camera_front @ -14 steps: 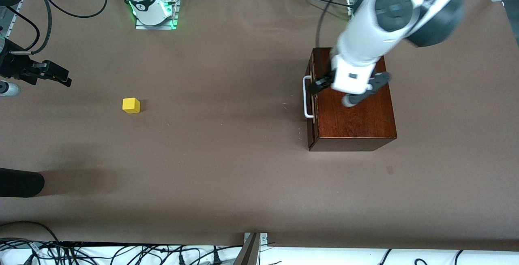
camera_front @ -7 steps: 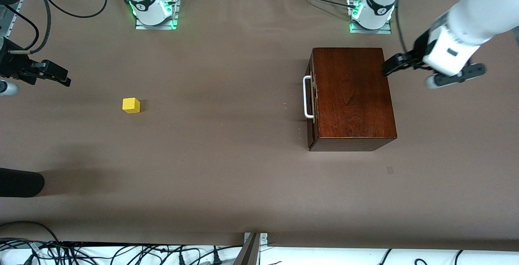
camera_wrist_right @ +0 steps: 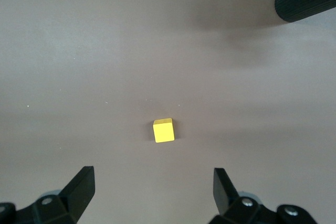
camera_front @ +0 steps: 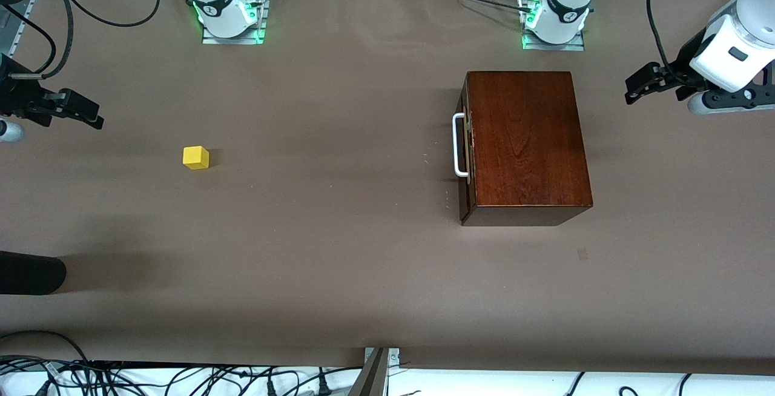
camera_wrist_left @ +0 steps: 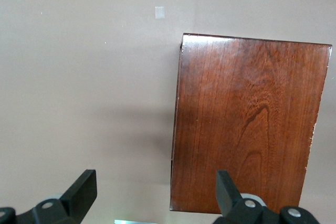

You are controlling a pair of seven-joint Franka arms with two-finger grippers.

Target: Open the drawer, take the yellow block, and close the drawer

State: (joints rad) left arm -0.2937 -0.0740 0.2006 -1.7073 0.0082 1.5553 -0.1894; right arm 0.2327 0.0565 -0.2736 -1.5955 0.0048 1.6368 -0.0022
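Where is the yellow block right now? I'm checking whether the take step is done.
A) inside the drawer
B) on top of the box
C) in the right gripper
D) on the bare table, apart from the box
D: the yellow block sits alone on the table, toward the right arm's end, well apart from the wooden box.

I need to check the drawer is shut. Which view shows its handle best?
The front view: the white handle sits against the closed drawer. The left wrist view shows only the wooden box top; the right wrist view shows neither.
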